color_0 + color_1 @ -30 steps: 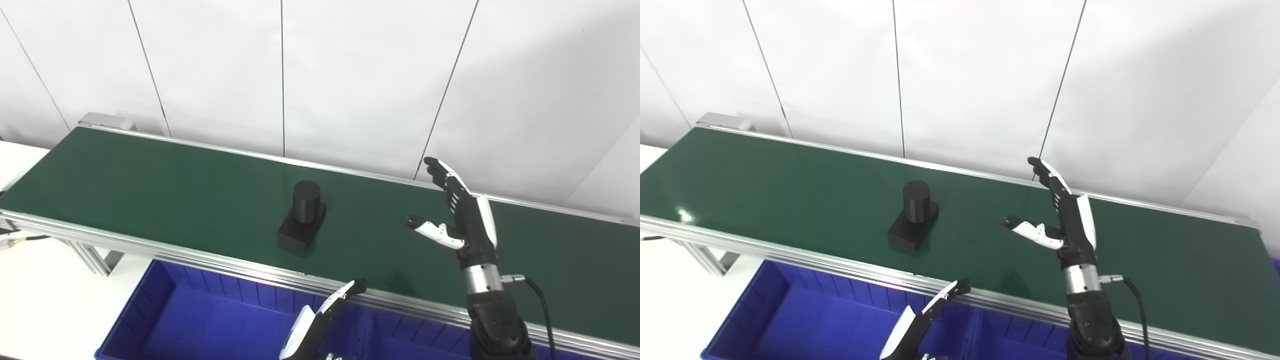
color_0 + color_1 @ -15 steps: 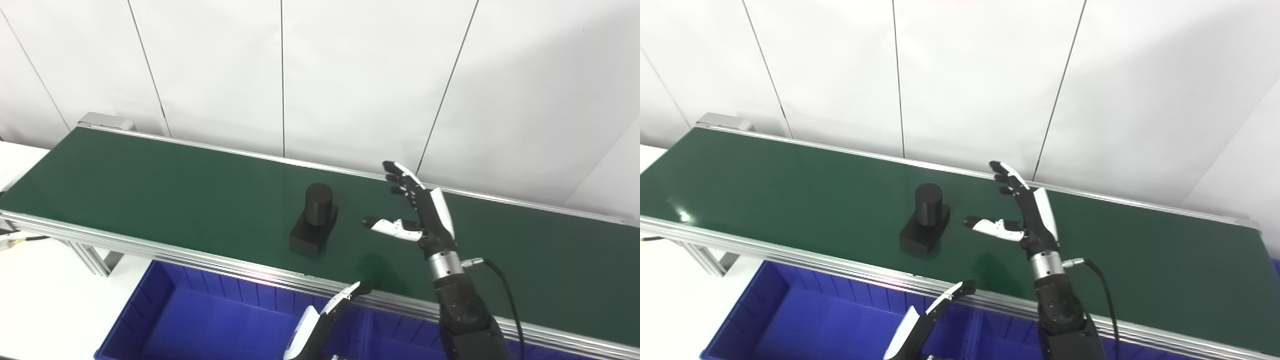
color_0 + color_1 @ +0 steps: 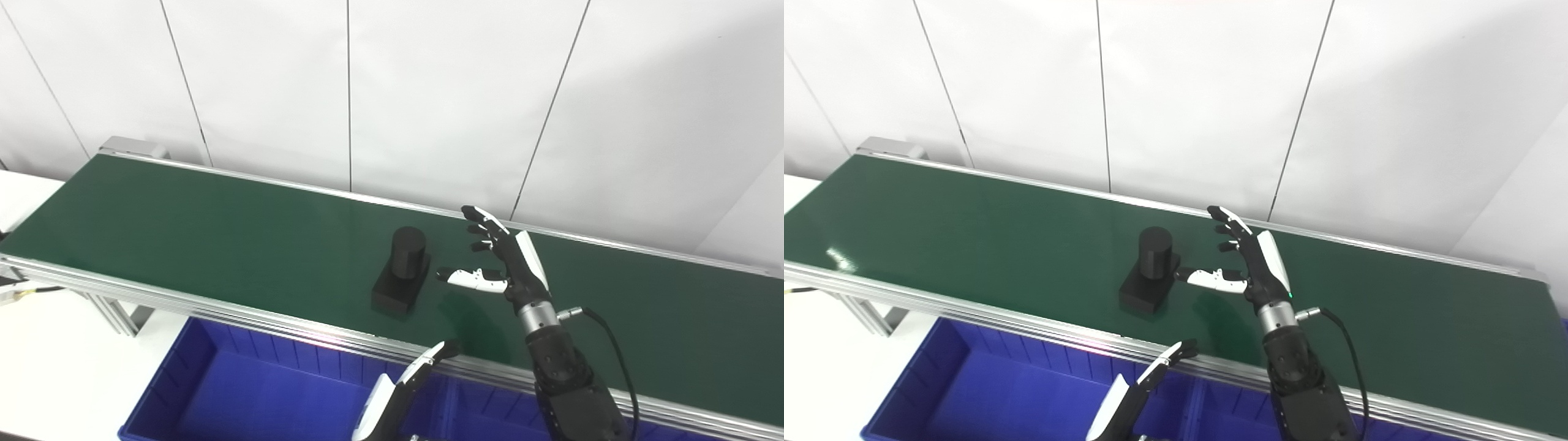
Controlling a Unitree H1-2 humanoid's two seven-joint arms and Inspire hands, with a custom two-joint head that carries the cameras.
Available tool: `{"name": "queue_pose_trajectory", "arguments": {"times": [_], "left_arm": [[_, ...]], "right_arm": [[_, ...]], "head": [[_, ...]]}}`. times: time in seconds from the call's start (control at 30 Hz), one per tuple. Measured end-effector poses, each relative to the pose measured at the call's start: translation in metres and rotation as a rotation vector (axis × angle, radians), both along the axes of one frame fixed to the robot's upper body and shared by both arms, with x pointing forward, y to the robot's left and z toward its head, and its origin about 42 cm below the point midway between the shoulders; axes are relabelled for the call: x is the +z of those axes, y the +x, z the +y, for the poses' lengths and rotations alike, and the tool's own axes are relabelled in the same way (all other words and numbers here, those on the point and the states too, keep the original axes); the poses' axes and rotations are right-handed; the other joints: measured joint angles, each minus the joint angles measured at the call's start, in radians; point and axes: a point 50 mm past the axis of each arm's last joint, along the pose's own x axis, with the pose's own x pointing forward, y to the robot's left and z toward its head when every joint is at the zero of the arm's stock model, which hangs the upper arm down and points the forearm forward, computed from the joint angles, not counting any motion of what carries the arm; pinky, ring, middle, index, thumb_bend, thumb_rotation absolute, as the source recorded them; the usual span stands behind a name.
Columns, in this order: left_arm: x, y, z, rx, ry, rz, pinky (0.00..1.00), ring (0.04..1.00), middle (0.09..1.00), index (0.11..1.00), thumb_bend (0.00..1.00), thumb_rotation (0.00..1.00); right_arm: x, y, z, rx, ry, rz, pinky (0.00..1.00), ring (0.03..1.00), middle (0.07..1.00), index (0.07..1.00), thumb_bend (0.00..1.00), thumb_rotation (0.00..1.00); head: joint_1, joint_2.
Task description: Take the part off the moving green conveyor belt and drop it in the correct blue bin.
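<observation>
A black part (image 3: 403, 269), a short cylinder standing on a flat block, rides the green conveyor belt (image 3: 214, 226) near its middle. My right hand (image 3: 499, 266) hovers open just right of the part, fingers spread and thumb reaching toward the cylinder without touching it. Only the fingers of my left hand (image 3: 401, 386) show at the bottom edge, stretched out over the blue bin (image 3: 245, 392) with nothing in them.
The belt's aluminium rail (image 3: 184, 300) runs along the near side, above the blue bins. A divider (image 3: 450, 404) separates the left bin from a second bin at right. White wall panels stand behind the belt. A white table surface (image 3: 55, 361) lies at lower left.
The part has travelled rightward along the belt. My right hand has moved left and lower, closing the gap to the part. The left hand has hardly shifted.
</observation>
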Motion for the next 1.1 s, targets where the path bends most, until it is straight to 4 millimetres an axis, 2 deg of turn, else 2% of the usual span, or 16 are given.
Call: {"name": "queue_pose_trajectory", "arguments": {"times": [0.07,0.33,0.6,0.7,0.83,0.9,0.97,1.0,1.03,1.1], "left_arm": [[0.000,-0.001,-0.001,-0.001,0.003,-0.003,0.94,0.921,0.872,0.900,0.90,1.00],[0.001,-0.003,-0.006,0.003,-0.008,-0.002,0.93,0.913,0.867,0.885,0.90,0.98],[0.002,-0.003,-0.006,0.009,-0.010,-0.005,0.92,0.900,0.854,0.873,0.93,0.97],[0.004,-0.003,-0.006,0.008,-0.010,-0.017,0.92,0.906,0.860,0.874,0.92,0.97],[0.008,-0.002,-0.007,0.008,-0.015,-0.032,0.92,0.903,0.861,0.874,0.93,0.97],[0.008,-0.002,-0.006,0.009,-0.015,-0.030,0.92,0.902,0.859,0.874,0.94,0.97],[0.008,-0.002,-0.006,0.006,-0.014,-0.028,0.92,0.900,0.860,0.876,0.94,0.97],[0.008,-0.002,-0.006,0.005,-0.014,-0.028,0.92,0.900,0.860,0.876,0.94,0.97],[0.009,-0.002,-0.006,0.004,-0.014,-0.028,0.92,0.900,0.862,0.874,0.92,0.97],[0.009,-0.002,-0.006,0.005,-0.014,-0.029,0.92,0.899,0.864,0.874,0.92,0.97]], "right_arm": [[0.000,0.004,0.001,-0.003,-0.004,0.009,0.59,0.736,0.861,0.858,0.99,0.40],[-0.013,0.007,0.004,-0.012,-0.029,0.066,0.58,0.707,0.838,0.847,1.00,0.40],[-0.013,0.013,0.008,0.002,-0.072,0.075,0.54,0.670,0.829,0.842,0.99,0.37],[-0.016,0.012,0.009,-0.007,-0.088,0.074,0.47,0.615,0.765,0.788,0.95,0.28],[-0.026,0.010,0.011,-0.032,-0.117,0.089,0.44,0.561,0.719,0.756,0.91,0.23],[-0.027,0.010,0.012,-0.057,-0.129,0.074,0.39,0.500,0.683,0.734,0.87,0.18],[-0.026,0.010,0.012,-0.071,-0.143,0.061,0.38,0.478,0.620,0.660,0.80,0.08],[-0.026,0.011,0.013,-0.077,-0.155,0.056,0.38,0.476,0.609,0.648,0.79,0.07],[-0.027,0.011,0.013,-0.084,-0.165,0.057,0.35,0.427,0.502,0.567,0.61,0.02],[-0.025,0.013,0.014,-0.092,-0.185,0.051,0.33,0.394,0.463,0.541,0.55,0.01]], "head": [[0.000,-0.002],[0.009,-0.003],[0.014,-0.003],[0.015,0.000],[0.017,0.002],[0.017,0.002],[0.015,0.008],[0.015,0.008],[0.017,0.008],[0.017,0.008]]}}
